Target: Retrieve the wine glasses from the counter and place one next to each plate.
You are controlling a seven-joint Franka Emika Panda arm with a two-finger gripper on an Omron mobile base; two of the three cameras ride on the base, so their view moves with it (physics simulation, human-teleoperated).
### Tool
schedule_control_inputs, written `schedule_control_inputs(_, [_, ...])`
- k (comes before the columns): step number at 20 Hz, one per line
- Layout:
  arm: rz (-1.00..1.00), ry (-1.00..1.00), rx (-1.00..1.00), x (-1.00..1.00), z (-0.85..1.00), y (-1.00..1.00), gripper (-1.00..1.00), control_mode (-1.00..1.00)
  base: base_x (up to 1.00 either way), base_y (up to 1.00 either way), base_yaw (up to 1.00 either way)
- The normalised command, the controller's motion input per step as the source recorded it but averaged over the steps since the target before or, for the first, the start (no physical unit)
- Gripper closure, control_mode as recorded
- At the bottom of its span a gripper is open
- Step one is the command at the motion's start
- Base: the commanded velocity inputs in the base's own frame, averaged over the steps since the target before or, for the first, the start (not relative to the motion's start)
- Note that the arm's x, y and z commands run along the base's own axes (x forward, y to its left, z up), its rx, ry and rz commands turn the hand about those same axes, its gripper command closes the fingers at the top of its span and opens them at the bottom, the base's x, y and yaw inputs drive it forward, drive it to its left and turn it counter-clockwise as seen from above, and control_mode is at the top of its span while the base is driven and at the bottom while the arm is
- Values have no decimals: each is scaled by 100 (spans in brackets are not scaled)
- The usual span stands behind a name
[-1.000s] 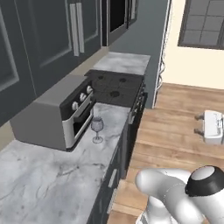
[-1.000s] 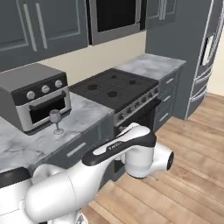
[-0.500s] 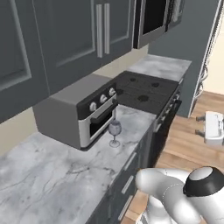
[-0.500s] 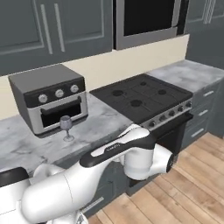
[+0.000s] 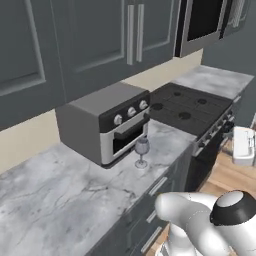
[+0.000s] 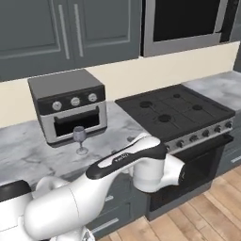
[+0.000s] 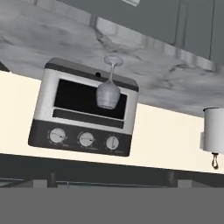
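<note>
One wine glass [image 5: 142, 150] stands upright on the marble counter [image 5: 60, 200], just in front of the toaster oven's door. The right base view has the same wine glass [image 6: 80, 139] on the counter [image 6: 28, 150], left of the stove. My arm [image 6: 127, 157] reaches low in front of the drawer fronts, well short of the glass. The hand view is rolled upside down, so the wine glass [image 7: 108, 93] hangs foot-up from the counter [image 7: 52, 26] at some distance. Nothing sits between my fingers, and the gripper is open. The plates are out of view.
A grey toaster oven [image 5: 107, 120] [image 6: 70, 106] [image 7: 83, 109] stands right behind the glass. The black stove [image 5: 190, 107] [image 6: 174, 110] lies to its right. Dark wall cabinets [image 6: 70, 33] hang above. A white cylinder [image 7: 214, 129] shows at the hand view's right edge.
The whole picture has shifted as the base moved: counter, toaster oven and stove now face the cameras more squarely and closer. The glass keeps its place on the counter.
</note>
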Motion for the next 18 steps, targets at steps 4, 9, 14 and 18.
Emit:
schedule_control_inputs(4, [0, 0, 0, 0, 0, 0, -100, 100, -21, 3, 40])
schedule_control_inputs(9, [0, 0, 0, 0, 0, 0, -100, 100, -13, 6, 44])
schedule_control_inputs(14, [0, 0, 0, 0, 0, 0, -100, 100, 10, 0, 45])
schedule_control_inputs(18, [0, 0, 0, 0, 0, 0, -100, 100, 37, 0, 40])
